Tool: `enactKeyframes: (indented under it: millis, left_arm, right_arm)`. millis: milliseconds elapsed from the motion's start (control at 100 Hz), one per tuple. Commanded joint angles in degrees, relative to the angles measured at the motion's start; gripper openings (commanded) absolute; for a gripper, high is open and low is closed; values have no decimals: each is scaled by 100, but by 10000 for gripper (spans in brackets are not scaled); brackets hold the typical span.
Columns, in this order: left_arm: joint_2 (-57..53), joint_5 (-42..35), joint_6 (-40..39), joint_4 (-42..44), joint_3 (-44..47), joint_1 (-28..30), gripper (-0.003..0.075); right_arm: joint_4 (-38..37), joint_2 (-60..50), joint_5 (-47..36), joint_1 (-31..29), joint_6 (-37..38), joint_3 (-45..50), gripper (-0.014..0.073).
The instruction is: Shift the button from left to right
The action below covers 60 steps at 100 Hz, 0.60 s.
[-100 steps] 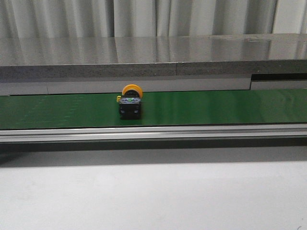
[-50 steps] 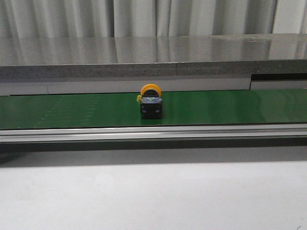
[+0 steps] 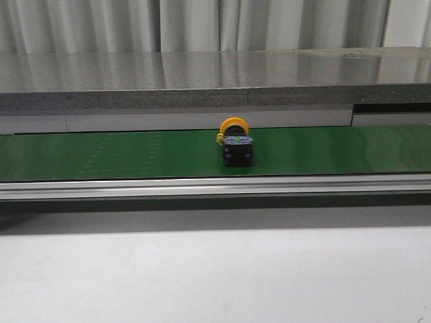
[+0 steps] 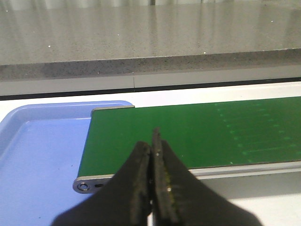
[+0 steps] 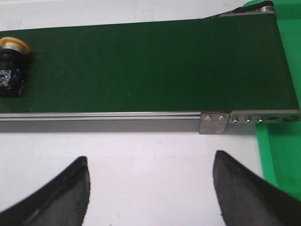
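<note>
The button (image 3: 237, 146), a yellow-orange ring head on a black boxy body with a tiny green dot, sits on the green conveyor belt (image 3: 101, 155) near its middle in the front view. It also shows at the edge of the right wrist view (image 5: 11, 66). My left gripper (image 4: 153, 136) is shut and empty over the belt's left end. My right gripper (image 5: 150, 162) is open and empty over the white table, in front of the belt's right end. Neither gripper shows in the front view.
A blue tray (image 4: 37, 155) lies at the belt's left end. A green tray (image 5: 282, 155) lies at the belt's right end. An aluminium rail (image 3: 215, 186) runs along the belt's front. A grey counter (image 3: 215, 81) stands behind it.
The button has travelled to the right along the belt, from left of centre to a little right of centre. The pale marks on the belt have also moved right; nothing else has visibly changed.
</note>
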Motion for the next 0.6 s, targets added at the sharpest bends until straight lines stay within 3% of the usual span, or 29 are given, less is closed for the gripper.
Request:
enactKeyframes:
  millis: [0,280,590]
  left_arm:
    - [32,-434,11,-74,-144,-47,-21]
    - [32,-434,11,-74,-144,-47,-21]
    - [32,-434,11,-74,-144,-47,-21]
  right_arm:
    - [89,170,-402,-25,-9,-336,550]
    - [95,1291,-347,58,-273,-1215,550]
    - [77,2734,-327,761,-365,-2067,550]
